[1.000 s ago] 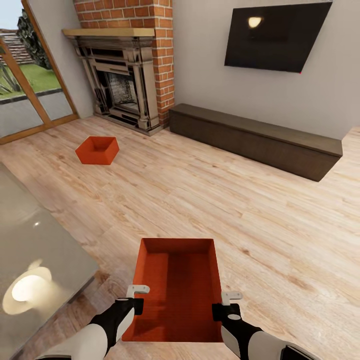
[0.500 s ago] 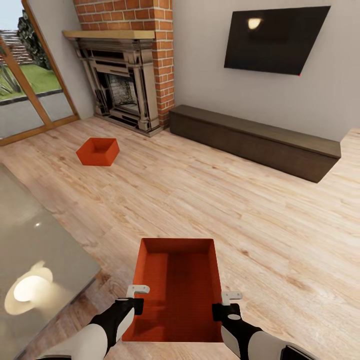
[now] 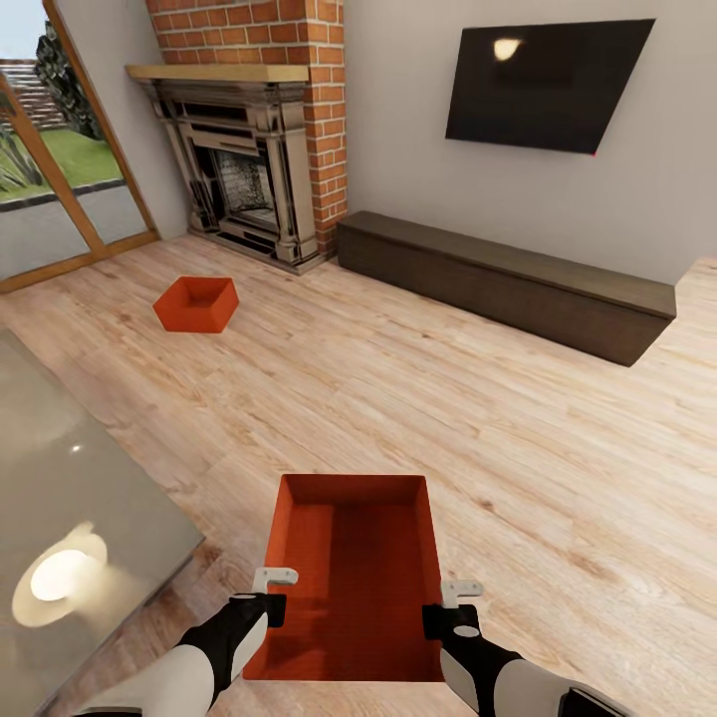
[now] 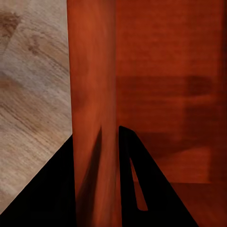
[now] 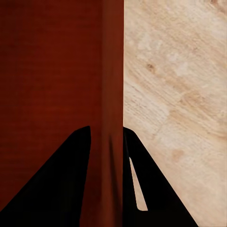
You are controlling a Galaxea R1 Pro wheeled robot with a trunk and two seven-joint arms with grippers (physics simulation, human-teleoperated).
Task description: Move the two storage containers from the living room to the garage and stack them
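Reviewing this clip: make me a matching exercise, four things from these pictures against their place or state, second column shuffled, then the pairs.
Things:
1. near container
2. far container
3. TV
4. glass table

Places or states:
A. on the wall
B. on the wood floor near the fireplace
C. gripped on its side walls by the left gripper and right gripper
D. reflecting a lamp

Pairs: 1-C, 2-B, 3-A, 4-D

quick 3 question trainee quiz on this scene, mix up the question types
1. True or false: both end effectors clamp walls of the near storage container.
2. The far storage container sits on: A) wood plank floor B) concrete C) the bench.
3. Fill in: the far container lies nearest the brick ____.

Key: 1 true: left end effector and right end effector each straddle a side wall. 2 A. 3 fireplace.
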